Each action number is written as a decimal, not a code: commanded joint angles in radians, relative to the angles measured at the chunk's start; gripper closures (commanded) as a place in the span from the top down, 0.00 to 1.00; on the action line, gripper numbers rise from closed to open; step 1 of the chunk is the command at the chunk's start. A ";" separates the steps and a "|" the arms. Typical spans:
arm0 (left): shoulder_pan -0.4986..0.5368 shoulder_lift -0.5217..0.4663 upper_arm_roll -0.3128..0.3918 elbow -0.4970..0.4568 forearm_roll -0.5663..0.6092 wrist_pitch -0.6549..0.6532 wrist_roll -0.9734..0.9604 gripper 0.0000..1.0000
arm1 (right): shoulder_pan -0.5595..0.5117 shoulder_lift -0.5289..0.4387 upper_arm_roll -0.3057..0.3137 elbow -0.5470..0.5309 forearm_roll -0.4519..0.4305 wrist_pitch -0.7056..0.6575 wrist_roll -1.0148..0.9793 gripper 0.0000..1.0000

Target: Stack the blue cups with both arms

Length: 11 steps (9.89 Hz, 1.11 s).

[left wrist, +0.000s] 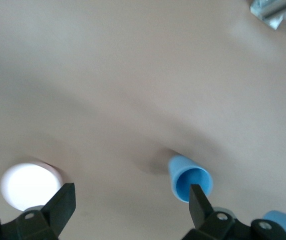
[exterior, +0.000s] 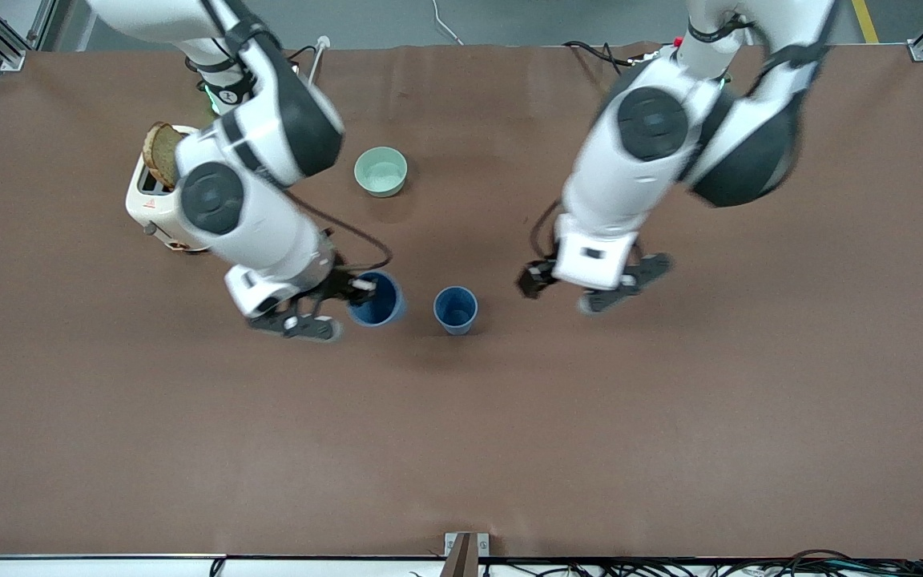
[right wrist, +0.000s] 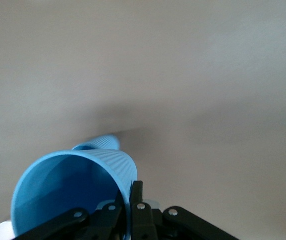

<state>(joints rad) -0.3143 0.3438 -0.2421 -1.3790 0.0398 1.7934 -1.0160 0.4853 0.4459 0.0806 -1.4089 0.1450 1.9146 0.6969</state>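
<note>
Step in hand: cup carry toward stacking. Right gripper (exterior: 353,295) clamped on rim of held blue cup (exterior: 379,298) (wall pinched between fingers, seen in right wrist view), cup beside second blue cup (exterior: 455,309), which stands upright, free, on table (exterior: 670,417). Left gripper (left wrist: 127,205) fully spread, holding nothing, over bare table toward left arm's end, apart from standing cup. Next move, judged: lift held cup, centre over standing cup's mouth, lower, let go.

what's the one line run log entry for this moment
left gripper: open, empty, over table | right gripper: shut on held blue cup rim | standing blue cup: upright beside it | stack: not yet
</note>
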 commanded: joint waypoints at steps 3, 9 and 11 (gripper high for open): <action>0.268 -0.202 -0.011 -0.051 0.008 -0.165 0.443 1.00 | 0.128 0.051 -0.019 -0.028 0.028 0.133 0.110 0.01; 0.310 -0.423 0.113 -0.252 -0.008 -0.252 0.868 1.00 | 0.151 0.112 -0.025 -0.042 -0.008 0.187 0.110 0.01; 0.317 -0.445 0.113 -0.284 -0.023 -0.253 0.898 1.00 | 0.151 0.128 -0.025 -0.051 -0.044 0.190 0.110 0.01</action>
<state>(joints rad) 0.0066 -0.0641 -0.1408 -1.5804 0.0358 1.5282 -0.1438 0.6285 0.5702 0.0624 -1.4409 0.1299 2.0907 0.8010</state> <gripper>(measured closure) 0.000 0.960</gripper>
